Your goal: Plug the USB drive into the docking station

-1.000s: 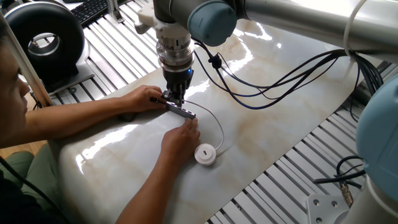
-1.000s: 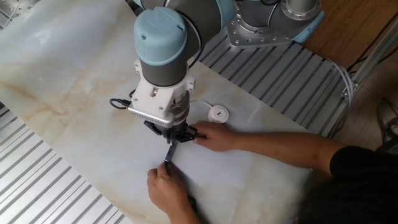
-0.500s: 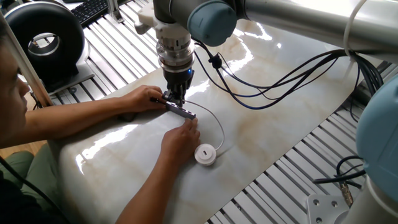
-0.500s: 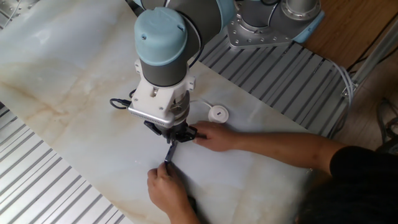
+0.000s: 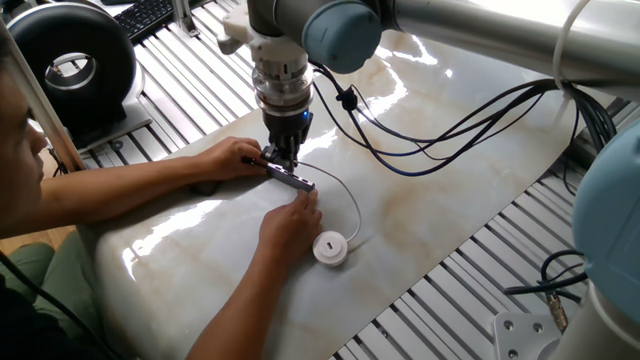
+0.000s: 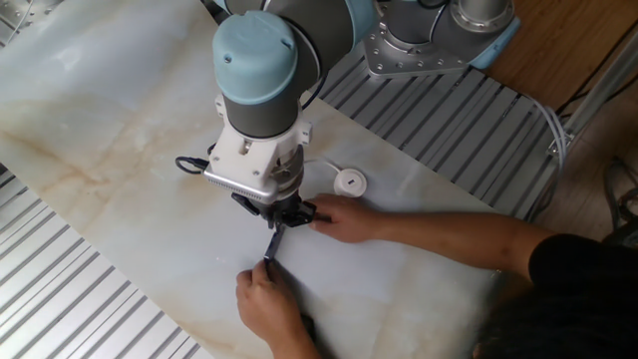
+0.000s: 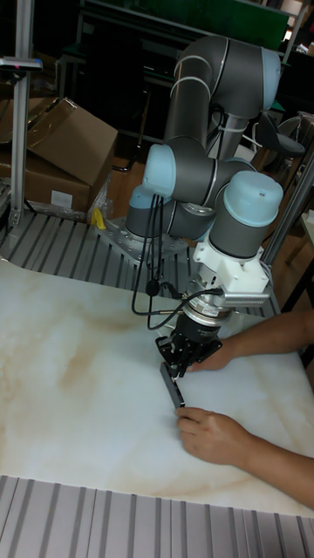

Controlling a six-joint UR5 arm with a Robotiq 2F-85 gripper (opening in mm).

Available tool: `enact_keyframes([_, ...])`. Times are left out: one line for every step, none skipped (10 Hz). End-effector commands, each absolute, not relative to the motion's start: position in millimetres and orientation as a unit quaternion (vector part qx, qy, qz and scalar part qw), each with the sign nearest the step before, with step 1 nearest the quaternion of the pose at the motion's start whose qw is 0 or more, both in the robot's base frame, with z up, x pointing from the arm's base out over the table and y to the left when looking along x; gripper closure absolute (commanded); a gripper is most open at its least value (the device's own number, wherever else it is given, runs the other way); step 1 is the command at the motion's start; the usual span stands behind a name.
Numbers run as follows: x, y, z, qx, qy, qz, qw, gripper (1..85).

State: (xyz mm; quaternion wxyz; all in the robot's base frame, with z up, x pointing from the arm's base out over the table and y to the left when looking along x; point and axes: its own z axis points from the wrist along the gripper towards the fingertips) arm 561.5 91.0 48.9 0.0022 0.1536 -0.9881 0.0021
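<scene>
Nothing has shifted vs a sec ago: arm, both hands and hub sit just as they did in both fixed views, so the insertion looks stalled or in a slow final push, i.e. the plug is probably being seated or lined up (a judgement, the joint itself is hidden). Nearest in one fixed view, lower centre, lies the puck [image 5: 330, 248], flat on the table [image 5: 450, 200], its thin white cable [image 5: 345, 190] looping up and back toward the gripper. One hand [image 5: 290, 222] just left of the puck pins the near end of the hub [image 5: 291, 178]; the hub is held on edge at centre frame, slanting down-right. A second hand [image 5: 232, 158] steadies it from the left, touching near the gripper. The gripper [image 5: 281, 160] points straight down over the hub's far end, fingers drawn close together, apparently pinching the cable's plug, tho the plug is too small and masked to confirm. Farther, upper left off the table, a black ring-shaped device [image 5: 70, 62] and a keyboard [image 5: 150, 14]. Count: 1 puck, 1 hub, 1 gripper, 2 hands, 1 white cable. In the tall view the hub [image 7: 172, 384] shows dark between gripper [image 7: 185, 359] and the near hand [image 7: 214, 433].
</scene>
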Motion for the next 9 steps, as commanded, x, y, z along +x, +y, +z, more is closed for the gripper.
enact_keyframes([559, 93, 58, 0.148, -0.989, -0.006, 0.005, 84.3])
enact_keyframes([560, 95, 57, 0.145, -0.989, -0.008, 0.002, 84.3])
enact_keyframes([562, 96, 57, 0.143, -0.99, -0.008, 0.0, 84.3])
enact_keyframes([564, 96, 56, 0.143, -0.99, -0.008, -0.003, 84.3])
enact_keyframes([565, 97, 55, 0.142, -0.99, -0.009, -0.005, 84.3])
enact_keyframes([566, 97, 54, 0.14, -0.99, -0.009, -0.006, 84.3])
enact_keyframes([568, 97, 53, 0.14, -0.99, -0.008, -0.008, 84.3])
enact_keyframes([569, 95, 53, 0.14, -0.99, -0.006, -0.009, 84.3])
enact_keyframes([570, 95, 52, 0.139, -0.99, -0.007, -0.01, 84.3])
